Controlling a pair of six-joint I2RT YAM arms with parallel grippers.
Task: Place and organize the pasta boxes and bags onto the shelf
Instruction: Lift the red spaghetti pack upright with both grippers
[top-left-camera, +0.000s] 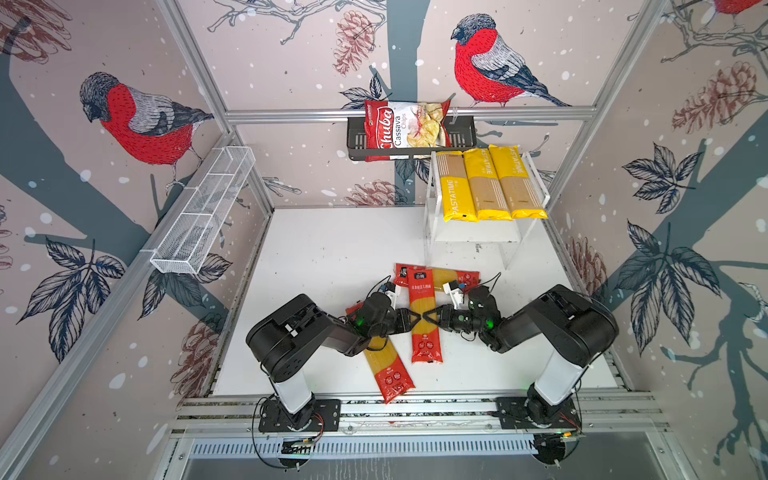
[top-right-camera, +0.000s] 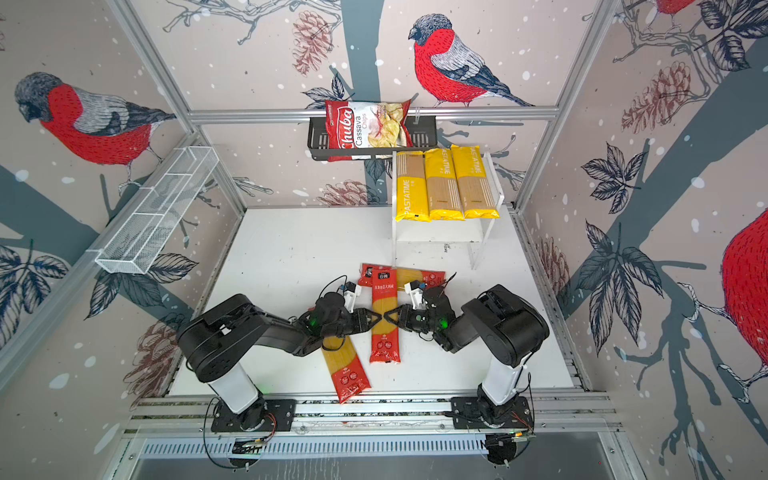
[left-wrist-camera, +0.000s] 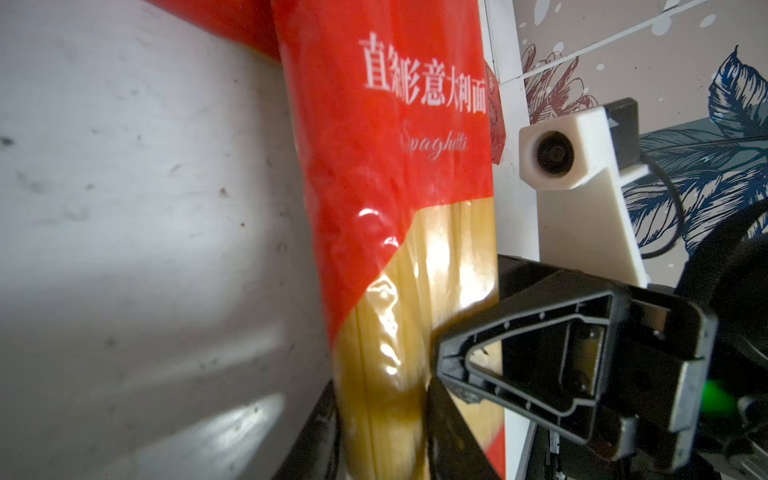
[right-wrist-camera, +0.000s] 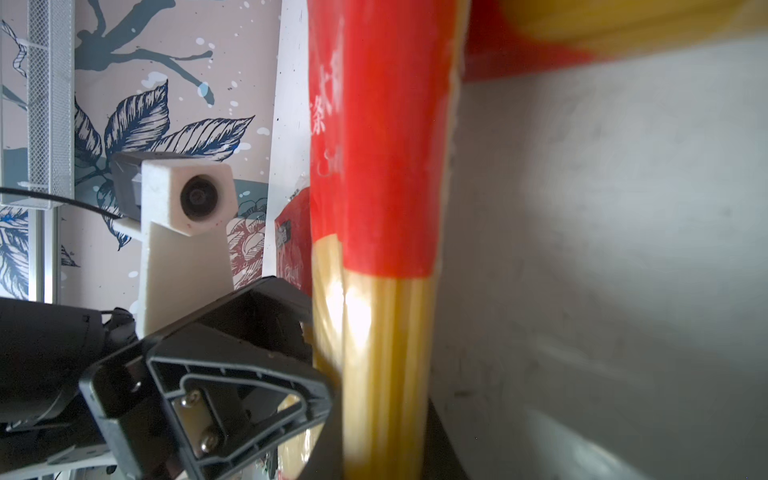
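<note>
Three yellow pasta packs (top-left-camera: 486, 183) (top-right-camera: 444, 183) lie side by side on the top board of the white shelf (top-left-camera: 473, 232) (top-right-camera: 440, 232). In both top views three red packs lie on the table. My left gripper (top-left-camera: 417, 319) (top-right-camera: 376, 318) (left-wrist-camera: 382, 436) and right gripper (top-left-camera: 429, 318) (top-right-camera: 388, 316) (right-wrist-camera: 384, 436) come in from opposite sides. Each is at the clear spaghetti part of the middle red pack (top-left-camera: 424, 291) (top-right-camera: 384, 291) (left-wrist-camera: 395, 166) (right-wrist-camera: 390, 166). A second red pack (top-left-camera: 453, 276) (top-right-camera: 419, 276) lies crosswise under its far end. The third (top-left-camera: 388, 370) (top-right-camera: 345, 365) lies slanted, partly beneath my left arm.
A Chuba chips bag (top-left-camera: 405, 129) sits in the black wall basket (top-left-camera: 461, 137) just behind the shelf. A long white wire basket (top-left-camera: 203, 212) hangs on the left wall. The table's front rail (top-left-camera: 415, 409) runs close to the slanted pack's end.
</note>
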